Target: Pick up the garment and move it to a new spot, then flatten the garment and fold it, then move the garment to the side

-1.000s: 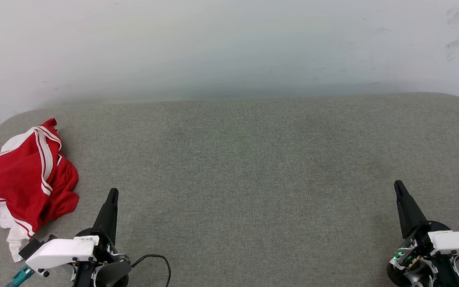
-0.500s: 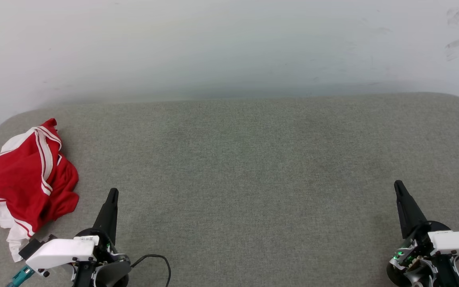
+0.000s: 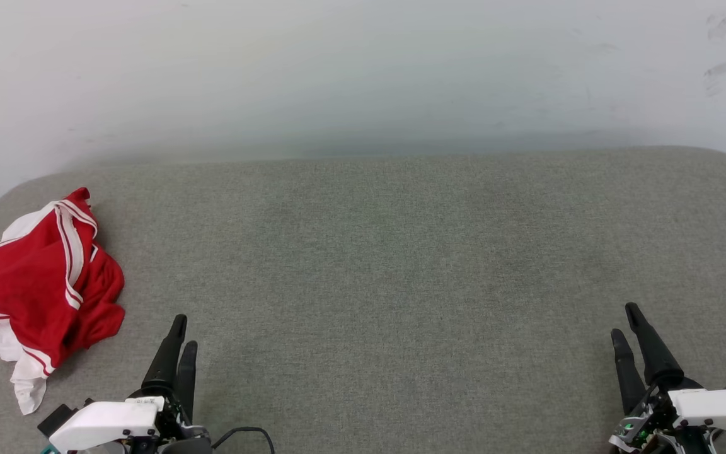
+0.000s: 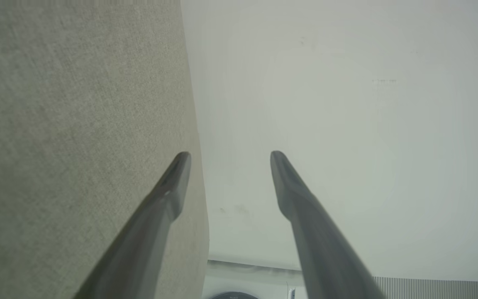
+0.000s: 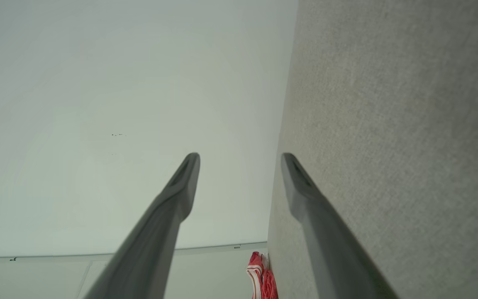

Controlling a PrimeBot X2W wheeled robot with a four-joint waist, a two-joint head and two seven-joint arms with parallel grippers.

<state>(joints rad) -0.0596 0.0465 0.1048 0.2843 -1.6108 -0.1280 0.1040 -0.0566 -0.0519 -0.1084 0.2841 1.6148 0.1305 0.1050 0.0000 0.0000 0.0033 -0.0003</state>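
The garment (image 3: pixel 48 284) is a crumpled heap of red cloth with white sleeves and striped trim, lying at the far left of the grey upholstered surface (image 3: pixel 401 252). My left gripper (image 3: pixel 183 334) stands open at the lower left, a short way right of the heap and apart from it, nothing between its fingers. The left wrist view shows the left gripper (image 4: pixel 230 153) with its fingers spread wide. At the lower right, my right gripper (image 3: pixel 624 321) is open and empty too. Between the spread fingers of the right gripper (image 5: pixel 241 154), the garment (image 5: pixel 259 274) shows small and far off.
A pale wall (image 3: pixel 363 75) rises directly behind the surface. The surface's rounded corners show at the far left and far right. A black cable (image 3: pixel 249 435) loops beside my left wrist.
Both grippers have opened; each showed as a single shut point before. Both have also drawn back a little toward the bottom edge. The garment has not moved.
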